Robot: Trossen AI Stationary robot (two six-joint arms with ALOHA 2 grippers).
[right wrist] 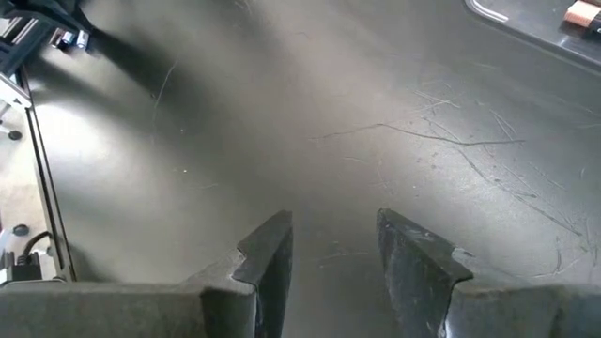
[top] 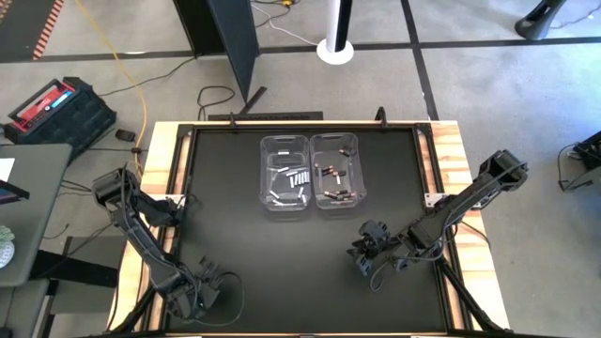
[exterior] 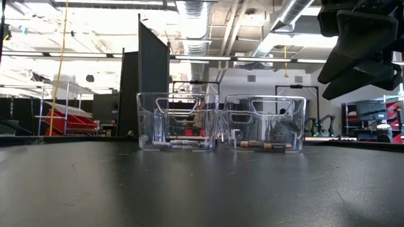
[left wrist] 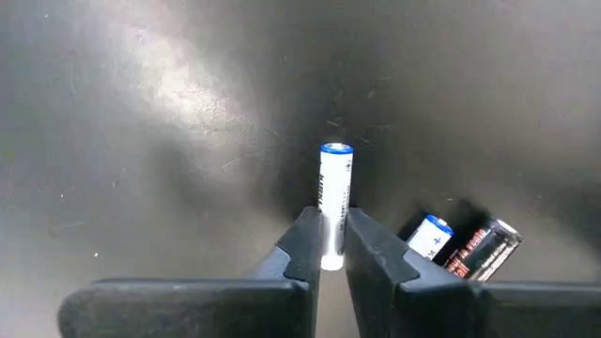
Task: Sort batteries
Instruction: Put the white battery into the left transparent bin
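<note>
My left gripper (top: 205,286) (left wrist: 329,225) is near the table's near left corner, shut on a silvery-white battery (left wrist: 334,192) with a blue end. Two loose batteries lie on the table right beside it, one white with a blue end (left wrist: 430,235) and one dark with red print (left wrist: 484,249). My right gripper (top: 369,255) (right wrist: 333,235) hovers open over bare table, right of centre, with nothing between its fingers. Toward the far edge, the left clear bin (top: 285,172) holds silvery-white batteries (top: 296,178). The right clear bin (top: 338,169) holds dark, copper-toned batteries (top: 336,194). My left gripper pinches the silvery-white battery between its two fingers (left wrist: 305,239), at the battery's near end (left wrist: 331,252). The battery lies along the fingers and sticks out past their tips, blue end (left wrist: 336,150) foremost. Whether that end touches the table, I cannot tell.
The black table top (top: 282,253) is bare between the arms and the bins. In the low view the two bins (exterior: 178,123) (exterior: 265,123) stand side by side, and part of the right arm (exterior: 360,38) hangs above the table's right side. Wooden side rails (top: 160,160) border the table.
</note>
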